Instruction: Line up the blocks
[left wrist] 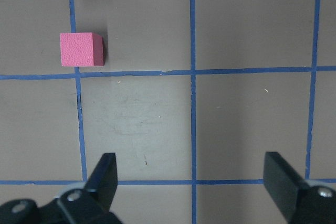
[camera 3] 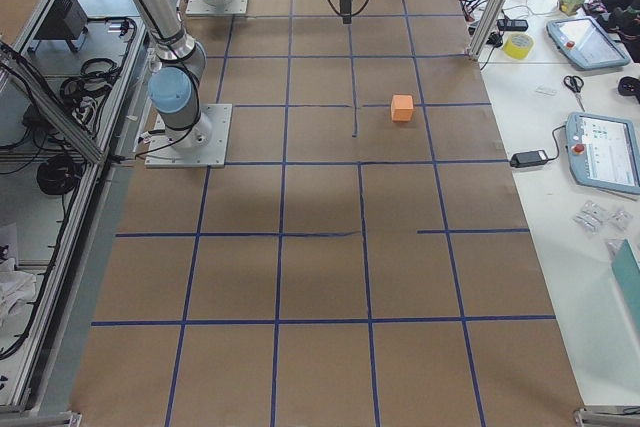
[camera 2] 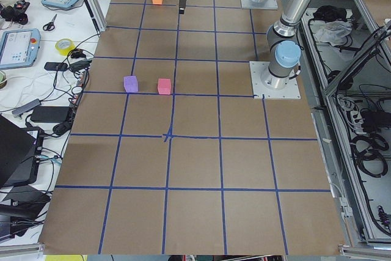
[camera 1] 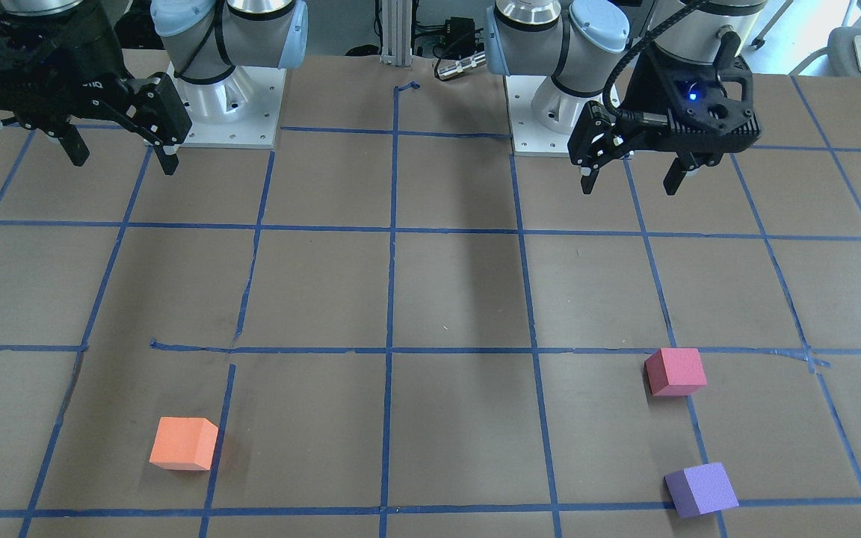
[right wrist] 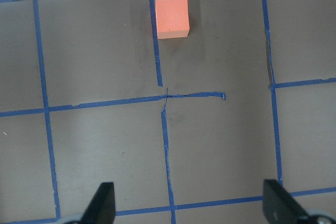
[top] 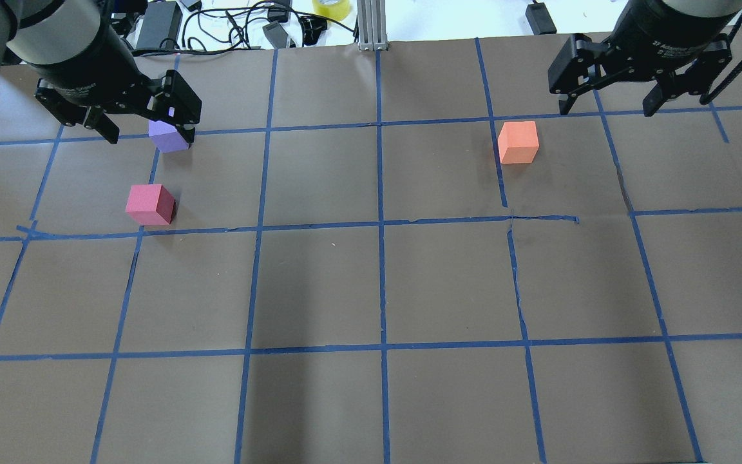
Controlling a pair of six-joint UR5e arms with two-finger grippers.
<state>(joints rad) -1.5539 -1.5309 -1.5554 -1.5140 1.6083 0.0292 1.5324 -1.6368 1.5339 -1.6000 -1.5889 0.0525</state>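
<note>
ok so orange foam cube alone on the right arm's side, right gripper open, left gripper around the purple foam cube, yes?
No: the open left gripper hangs short of the purple foam cube, not around it; the front-facing view shows the gap, overhead only overlaps them. The orange foam cube and right gripper are as stated.

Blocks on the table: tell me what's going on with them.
Nothing is held. The left hand and right hand both hang open above the table, away from the blocks. The orange block sits alone on the robot's right; the pinkish-red block and purple block sit apart on its left. No line yet.
</note>
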